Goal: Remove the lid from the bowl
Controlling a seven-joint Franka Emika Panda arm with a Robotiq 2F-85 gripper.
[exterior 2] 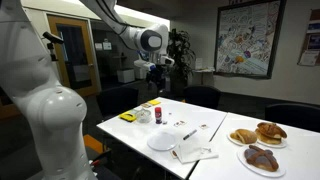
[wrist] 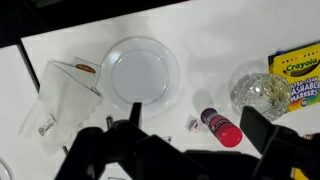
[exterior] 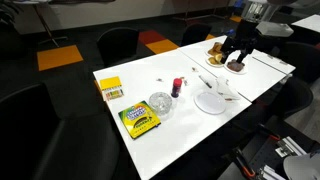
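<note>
The small clear bowl [exterior: 160, 103] stands on the white table between the green-yellow marker box [exterior: 139, 120] and the white plate [exterior: 211, 102]. In the wrist view the bowl [wrist: 262, 95] looks like ribbed glass at the right. I cannot tell the lid apart from the bowl in any view. My gripper [wrist: 196, 125] is open and empty, high above the table, with a small red-capped bottle [wrist: 222, 127] showing between its fingers far below. It shows in both exterior views [exterior: 238, 45] [exterior 2: 155, 75], well clear of the bowl [exterior 2: 143, 115].
A small yellow crayon box [exterior: 111, 88] lies at the table's far corner. A crumpled napkin [wrist: 65, 95] lies beside the plate [wrist: 140, 72]. Plates of pastries [exterior 2: 262, 158] stand at the other end. Dark chairs surround the table.
</note>
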